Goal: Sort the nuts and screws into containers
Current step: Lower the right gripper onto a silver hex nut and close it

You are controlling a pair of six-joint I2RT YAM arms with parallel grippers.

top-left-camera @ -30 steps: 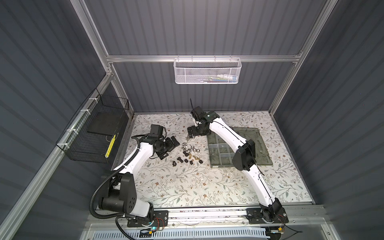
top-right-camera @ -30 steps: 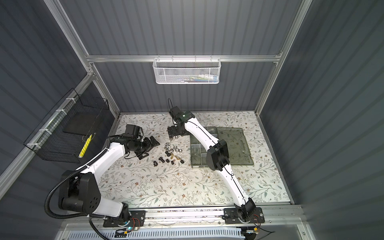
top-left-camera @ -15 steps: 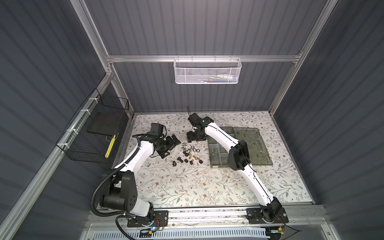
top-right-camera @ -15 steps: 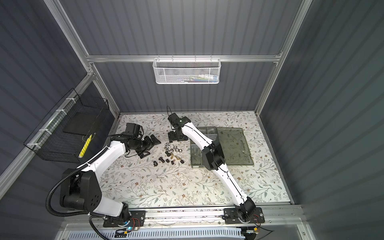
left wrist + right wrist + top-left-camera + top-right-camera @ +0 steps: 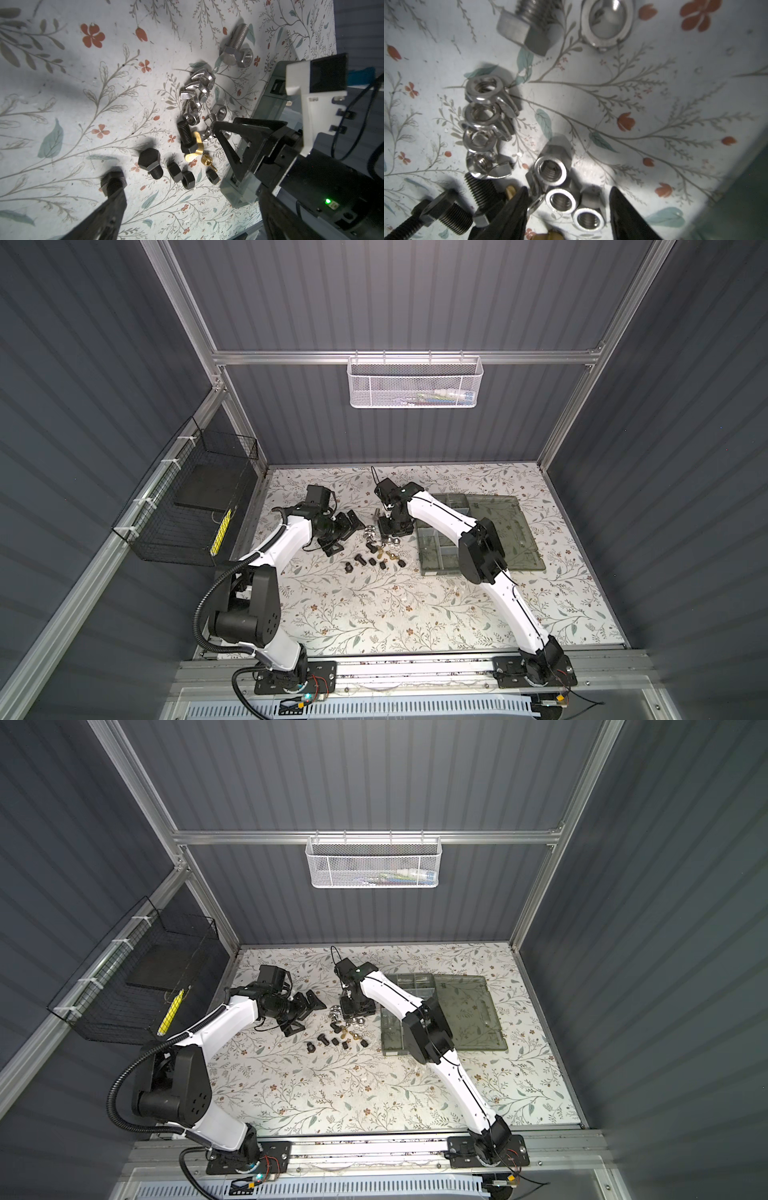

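1. Right wrist view: the right gripper (image 5: 568,193) holds its two black fingers (image 5: 512,209) partly apart. They straddle two silver hex nuts (image 5: 560,202) that lie flat on the floral cloth (image 5: 654,93). I see no firm clamp on either nut.
2. Touching those two, a third hex nut (image 5: 550,170) lies flat too.
3. Beside it runs a close row of silver wing nuts (image 5: 481,116), each overlapping the next.
4. Past the row lie a silver bolt (image 5: 527,29) and a large silver nut (image 5: 607,25), close together.
5. Two black bolts (image 5: 452,216) lie next to the outer side of one finger.
6. In both top views this gripper (image 5: 390,526) (image 5: 351,1011) points down at the pile of screws and nuts (image 5: 376,549), all on the cloth.
7. Just right of the pile, the organiser box (image 5: 436,562) lies open with its lid (image 5: 511,531) folded flat. The arm covers part of its compartments.
8. The left gripper (image 5: 345,533) sits just left of the pile, with its jaws spread wide and nothing between them.
9. Its wrist view shows black nuts (image 5: 188,179) and a brass wing nut (image 5: 194,149) at the pile's near edge.
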